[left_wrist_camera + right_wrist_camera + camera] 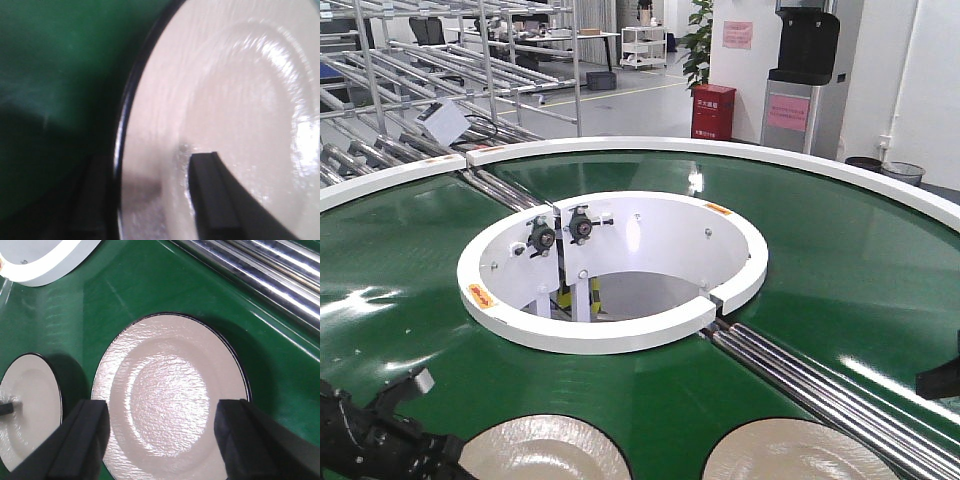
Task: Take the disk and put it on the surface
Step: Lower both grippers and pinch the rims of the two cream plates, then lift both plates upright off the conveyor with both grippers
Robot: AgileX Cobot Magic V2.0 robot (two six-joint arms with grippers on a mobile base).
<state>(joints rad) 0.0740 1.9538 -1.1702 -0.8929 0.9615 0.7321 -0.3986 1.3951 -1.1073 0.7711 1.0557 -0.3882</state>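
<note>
Two disks lie on the green belt [840,270], robot-side of the white ring [610,330]. Grasp step: right gripper [162,410] hovers wide open, empty, over the right disk [170,390]; left gripper [152,170] straddles the left disk's [240,100] rim, unclosed. Next, presumably: close, lift.

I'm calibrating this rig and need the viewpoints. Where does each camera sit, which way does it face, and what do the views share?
Front view: above and behind the arms, facing forward over the belt and white hub; left arm at bottom left.
Left wrist: close over the left disk, one finger across it.
Right wrist: looking down on the right disk, both fingers spread at the bottom.
Shared: the right wrist also catches the left disk at its left edge; the front view shows both disks.
</note>
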